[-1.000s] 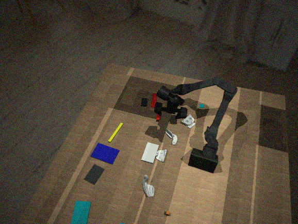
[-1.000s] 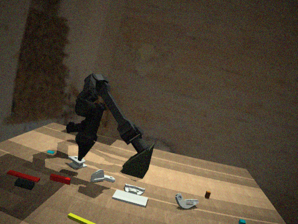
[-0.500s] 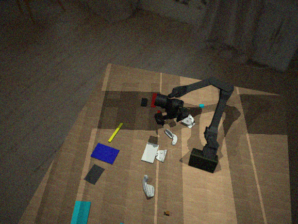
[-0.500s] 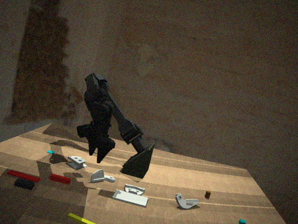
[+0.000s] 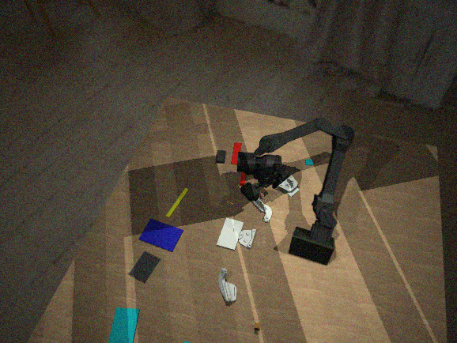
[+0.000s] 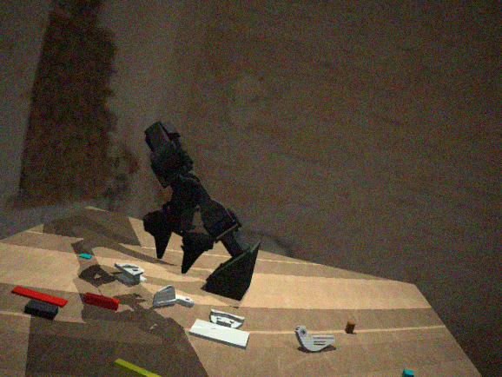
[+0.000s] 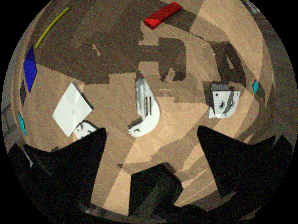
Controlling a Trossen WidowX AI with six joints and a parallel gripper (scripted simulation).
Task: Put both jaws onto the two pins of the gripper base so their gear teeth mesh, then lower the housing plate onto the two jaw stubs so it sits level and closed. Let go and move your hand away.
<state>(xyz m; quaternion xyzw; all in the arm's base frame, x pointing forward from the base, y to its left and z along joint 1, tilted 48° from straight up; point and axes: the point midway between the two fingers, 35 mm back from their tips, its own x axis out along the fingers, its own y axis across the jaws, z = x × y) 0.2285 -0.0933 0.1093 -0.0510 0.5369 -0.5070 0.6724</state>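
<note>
My gripper [image 5: 268, 193] [image 6: 173, 266] [image 7: 153, 132] is open and empty, above the table. One white jaw [image 5: 267, 213] [image 6: 165, 296] [image 7: 153, 111] lies below the gap between its fingertips. The other jaw [image 5: 229, 292] [image 6: 314, 344] lies apart, towards the front. A white part with a flange and two round features [image 5: 286, 186] [image 6: 125, 276] [image 7: 217, 107] lies beyond one finger. Another white two-featured part [image 5: 247, 237] [image 7: 86, 131] lies against a white rectangular plate [image 5: 227, 237] [image 6: 219, 334] [image 7: 70, 112]. I cannot tell which is the gripper base and which the housing plate.
Red bars [image 5: 236, 152] [image 6: 39, 295] [image 6: 101, 300] and a black block [image 5: 220, 156] [image 6: 41, 309] lie behind. A yellow bar [image 5: 176, 202], blue plate [image 5: 161, 235], dark plate [image 5: 145, 267] and teal plate [image 5: 124, 326] lie left; an orange piece [image 5: 257, 327] [image 6: 350, 327] lies in front.
</note>
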